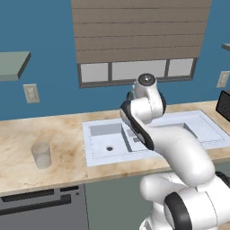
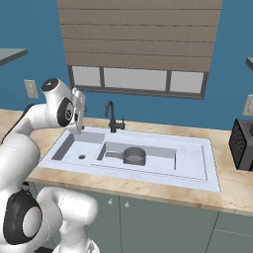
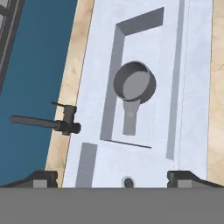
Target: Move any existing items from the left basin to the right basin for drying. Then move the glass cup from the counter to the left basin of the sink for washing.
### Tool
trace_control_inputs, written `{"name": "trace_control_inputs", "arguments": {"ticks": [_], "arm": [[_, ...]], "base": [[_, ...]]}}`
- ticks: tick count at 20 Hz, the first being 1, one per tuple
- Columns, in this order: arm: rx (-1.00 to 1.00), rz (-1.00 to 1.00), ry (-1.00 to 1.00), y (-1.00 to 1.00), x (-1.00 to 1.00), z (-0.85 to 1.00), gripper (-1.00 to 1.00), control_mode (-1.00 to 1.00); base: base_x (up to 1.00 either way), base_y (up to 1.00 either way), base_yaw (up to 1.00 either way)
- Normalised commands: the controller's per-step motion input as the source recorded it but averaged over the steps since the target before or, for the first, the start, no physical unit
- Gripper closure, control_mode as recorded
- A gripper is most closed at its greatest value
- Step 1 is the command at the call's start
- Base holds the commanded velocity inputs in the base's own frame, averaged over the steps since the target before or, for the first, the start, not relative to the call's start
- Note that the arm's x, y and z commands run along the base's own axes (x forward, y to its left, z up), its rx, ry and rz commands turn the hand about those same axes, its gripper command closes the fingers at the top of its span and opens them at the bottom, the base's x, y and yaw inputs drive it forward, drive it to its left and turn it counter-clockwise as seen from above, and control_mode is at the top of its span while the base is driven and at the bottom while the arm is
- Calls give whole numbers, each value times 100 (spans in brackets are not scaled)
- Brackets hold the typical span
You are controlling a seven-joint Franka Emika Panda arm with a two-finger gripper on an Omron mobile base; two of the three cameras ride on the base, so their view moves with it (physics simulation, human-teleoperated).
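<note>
The dark-grey saucepan (image 2: 134, 156) (image 3: 134, 83) sits in the wider right basin (image 2: 160, 159) (image 3: 153, 120), its stubby handle pointing toward the divider. The narrower left basin (image 1: 105, 131) (image 2: 69, 148) (image 3: 105, 168) holds nothing but its small drain. On the beige counter (image 1: 58, 134), left of the sink (image 2: 207, 168), stands the clear glass cup (image 1: 42, 155), upright. My gripper (image 2: 78, 127) (image 3: 113, 179) hangs open above the left basin, pointing down, with nothing between its fingertips. My own arm covers much of the right basin in the left base view.
A thin black faucet (image 2: 112, 118) (image 3: 43, 122) rises behind the sink rim. A black appliance (image 2: 242, 143) (image 1: 223, 105) stands on the counter at the far right. A grey drawer front (image 1: 40, 206) sits below the cup. Wall outlets and shelves are well above.
</note>
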Motion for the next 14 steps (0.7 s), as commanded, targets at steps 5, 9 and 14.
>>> {"name": "trace_control_inputs", "arguments": {"ticks": [5,9,14], "arm": [[-10,34,4,78,0,4,-100,-100],[-7,37,8,80,0,0,-100,-100],[-7,39,8,78,0,0,-100,-100]], "base": [[0,0,0],[0,0,0],[0,0,0]]}}
